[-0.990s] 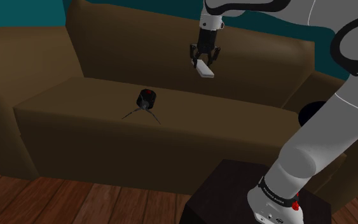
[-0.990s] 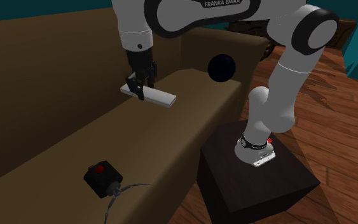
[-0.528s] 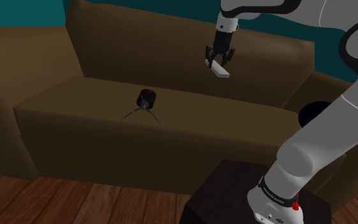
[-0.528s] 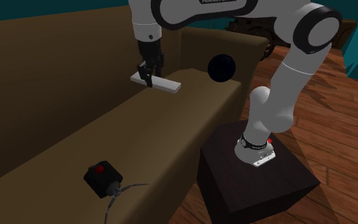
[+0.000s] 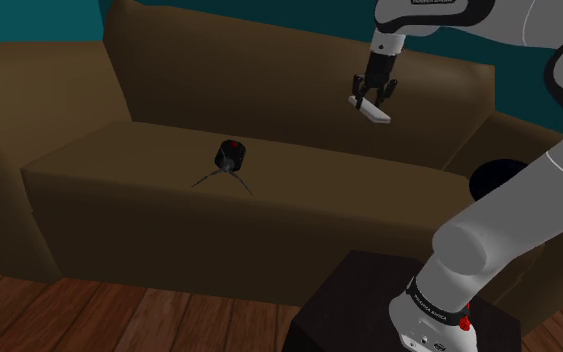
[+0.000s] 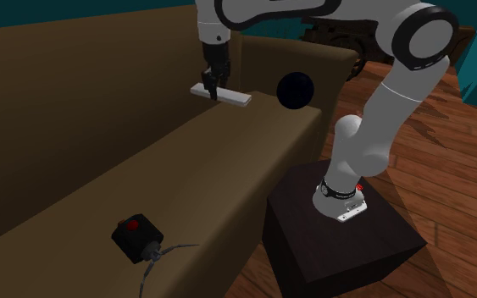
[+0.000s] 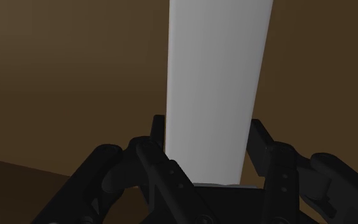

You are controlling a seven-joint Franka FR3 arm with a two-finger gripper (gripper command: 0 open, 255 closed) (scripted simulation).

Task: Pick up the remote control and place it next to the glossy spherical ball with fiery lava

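The remote control (image 5: 374, 109) is a plain white flat bar, held in the air above the brown sofa seat (image 5: 299, 165). My black gripper (image 5: 373, 96) is shut on it near its middle, and the bar sticks out level past the fingers (image 7: 155, 137). In the second exterior view the remote (image 6: 228, 96) hangs under the gripper (image 6: 210, 88), a short way from the dark ball (image 6: 296, 91) that rests at the seat's end by the armrest. In the wrist view the remote (image 7: 215, 83) runs straight away from the clasping fingers. The ball (image 5: 494, 178) peeks out behind my arm.
A small black device with a red spot and thin legs (image 5: 229, 157) sits mid-seat, far from the gripper. The sofa back (image 5: 219, 70) rises behind the seat. My stand, a dark box (image 6: 338, 237), sits on the wooden floor (image 6: 448, 169).
The gripper has carried the remote steadily along the sofa toward the ball's end, rightward in the shoulder view, staying shut on it and at about the same height.
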